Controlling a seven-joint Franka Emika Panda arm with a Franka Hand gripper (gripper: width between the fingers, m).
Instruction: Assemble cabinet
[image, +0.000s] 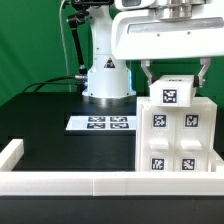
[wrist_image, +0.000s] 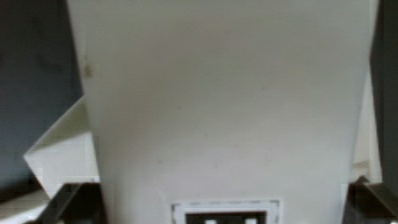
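The cabinet (image: 176, 135) is a tall white box with several black-and-white tags on its front and one on its top. It stands upright at the exterior view's right, by the front rail. My gripper (image: 176, 86) comes down from above and straddles the cabinet's narrower top part, one grey finger on each side. In the wrist view this top part fills the space between the fingers (wrist_image: 68, 200), its white face running away from the camera, a tag at the near edge. The jaws sit against both sides, shut on it.
The marker board (image: 100, 123) lies flat on the black table in front of the arm's white base (image: 107, 80). A low white rail (image: 70, 183) runs along the front edge and another stands at the left (image: 10, 152). A green backdrop is behind.
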